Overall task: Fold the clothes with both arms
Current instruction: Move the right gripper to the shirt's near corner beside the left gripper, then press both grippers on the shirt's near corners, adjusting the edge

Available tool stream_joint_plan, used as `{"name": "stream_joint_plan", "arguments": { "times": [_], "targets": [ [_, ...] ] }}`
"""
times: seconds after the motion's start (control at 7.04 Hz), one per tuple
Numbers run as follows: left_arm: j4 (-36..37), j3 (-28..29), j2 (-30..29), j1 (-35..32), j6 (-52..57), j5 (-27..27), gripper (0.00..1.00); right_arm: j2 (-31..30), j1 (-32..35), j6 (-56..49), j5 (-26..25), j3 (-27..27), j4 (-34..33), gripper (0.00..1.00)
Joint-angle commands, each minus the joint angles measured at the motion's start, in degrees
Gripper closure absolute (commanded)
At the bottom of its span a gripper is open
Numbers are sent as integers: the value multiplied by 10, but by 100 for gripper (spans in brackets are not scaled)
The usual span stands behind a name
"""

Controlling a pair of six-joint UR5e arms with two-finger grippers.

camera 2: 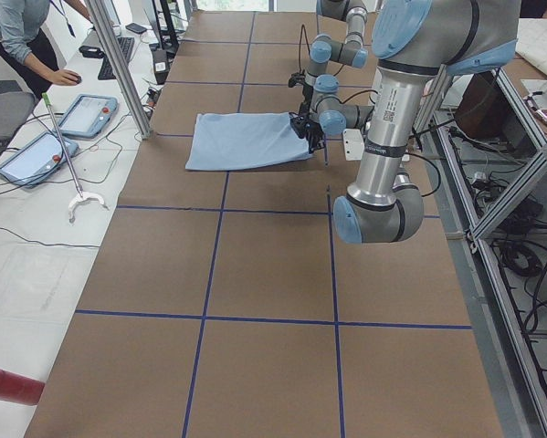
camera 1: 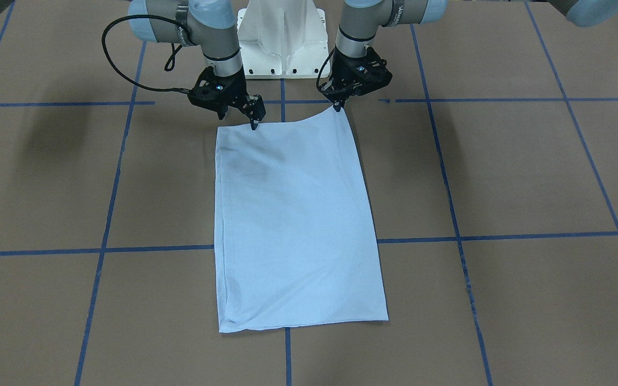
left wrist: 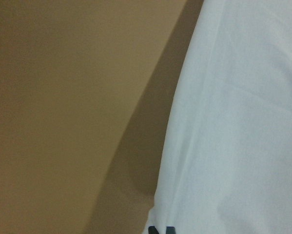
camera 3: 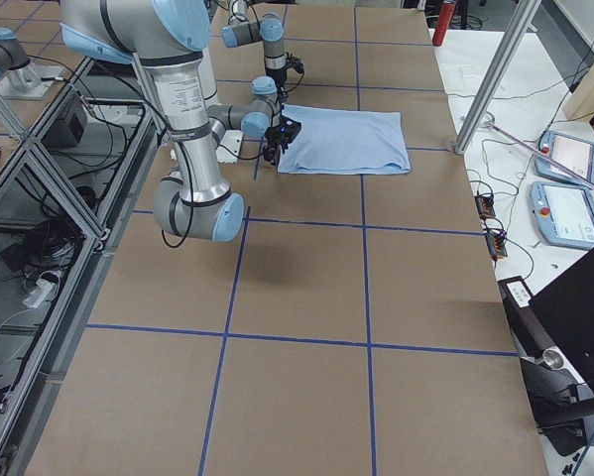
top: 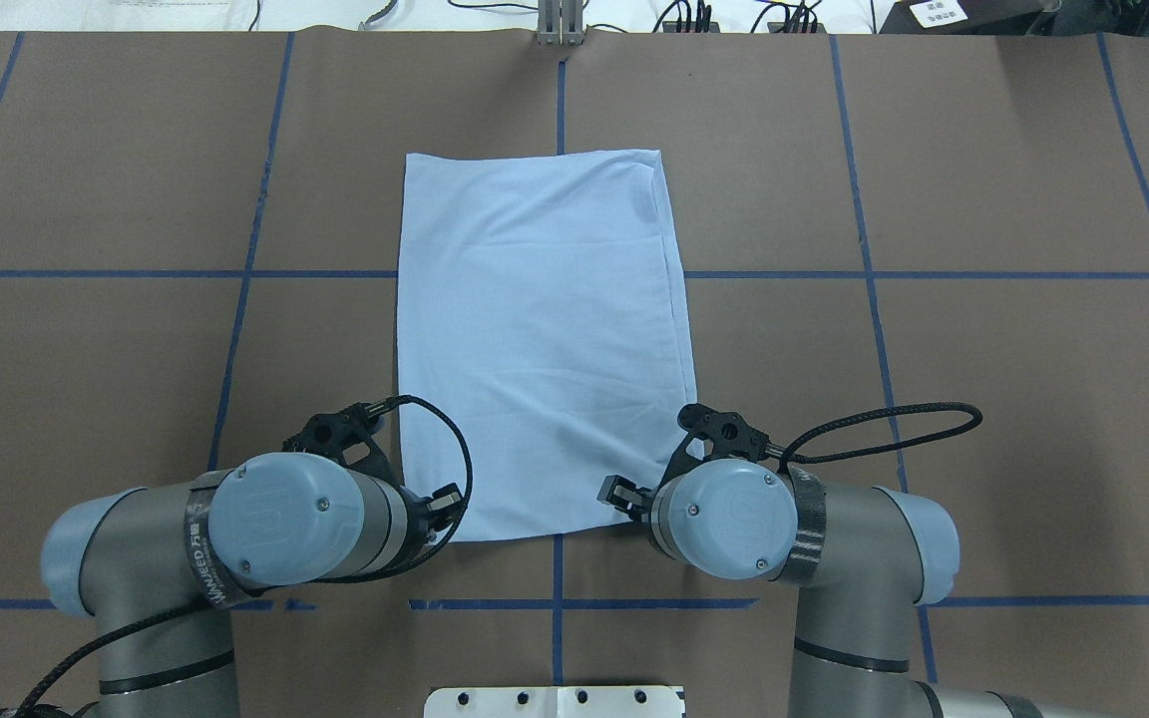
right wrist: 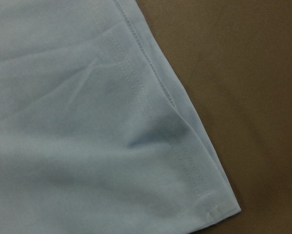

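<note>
The light blue T-shirt [camera 1: 298, 214] lies folded into a long rectangle on the brown table [camera 1: 529, 171], print and collar hidden. It also shows in the overhead view [top: 535, 329]. My left gripper [camera 1: 337, 108] is shut on the shirt's robot-side corner, which rises slightly off the table. Its fingertips [left wrist: 160, 229] show at the cloth's edge. My right gripper [camera 1: 254, 126] has its fingers wide apart at the same edge, a little in from the other corner. That corner [right wrist: 223, 204] lies flat. In the overhead view both wrists [top: 285, 519] [top: 734, 519] partly hide the fingers.
The white pedestal base [camera 1: 282, 37] stands just behind the grippers. Blue tape lines [camera 1: 448, 203] grid the table. An operator [camera 2: 17, 36], tablets [camera 2: 86, 114] and a metal post [camera 2: 118, 64] are at the far side. A red cylinder [camera 2: 8, 383] lies at the table's left end.
</note>
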Motion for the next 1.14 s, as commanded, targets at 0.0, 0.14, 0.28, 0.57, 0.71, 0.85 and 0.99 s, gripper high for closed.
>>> {"name": "stream_joint_plan", "arguments": {
  "times": [0.0,0.14,0.28,0.57,0.71,0.85,0.99],
  "targets": [
    [1,-1,-2,0,0,0,100,2,2,0,1,-2,-1,0],
    [1,0,-2,0,0,0,100,11,2,7,0,-5,-2,0],
    [0,0,-1,0,0,0,100,14,4,7,0,-6,-2,0],
    [0,0,-1,0,0,0,100,18,7,18,1,-12,-2,0],
    [0,1,-1,0,0,0,100,18,8,59,0,-12,-2,0],
    [0,0,-1,0,0,0,100,19,8,68,0,-20,-2,0],
    [0,0,-1,0,0,0,100,29,7,82,1,-47,4,0]
  ]
}}
